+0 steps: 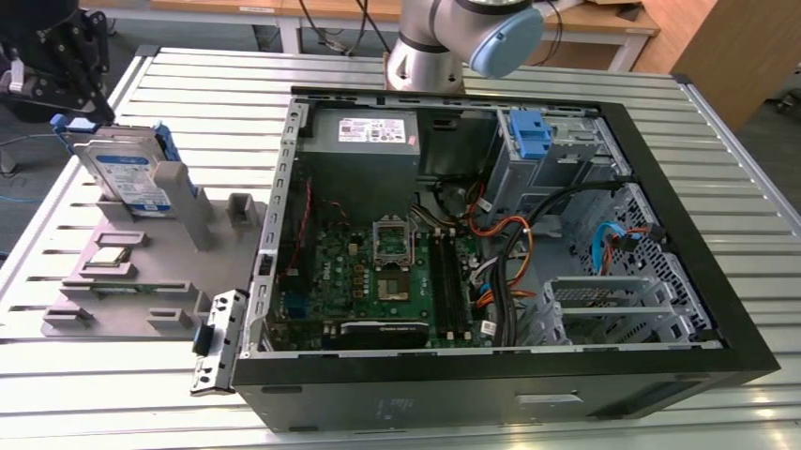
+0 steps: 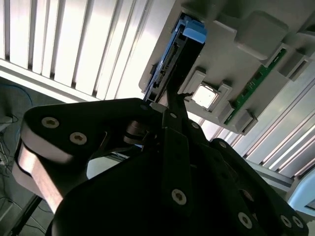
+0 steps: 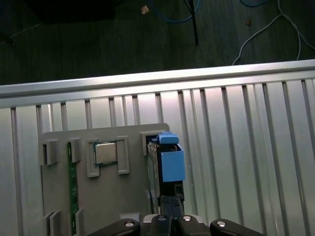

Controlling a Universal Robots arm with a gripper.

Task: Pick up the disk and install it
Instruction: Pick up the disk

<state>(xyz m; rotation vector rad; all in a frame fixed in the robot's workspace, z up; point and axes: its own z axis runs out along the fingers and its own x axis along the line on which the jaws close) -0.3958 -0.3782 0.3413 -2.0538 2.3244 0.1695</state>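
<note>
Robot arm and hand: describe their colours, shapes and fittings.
The arm is a silver-grey tube with a round light-blue joint cap. The hand is matte black, built of flat linkage plates with rounded ends, pinned by round silver-coloured screws.

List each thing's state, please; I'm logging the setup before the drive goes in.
Silver hard disk with blue plastic side rails, standing on edge in the grey plastic fixture, not installed.
Black gripper, close over the disk, contact unclear.
Black metal computer case, lying on its side, panel off.
Square silver processor chip, flat in a fixture recess.
</note>
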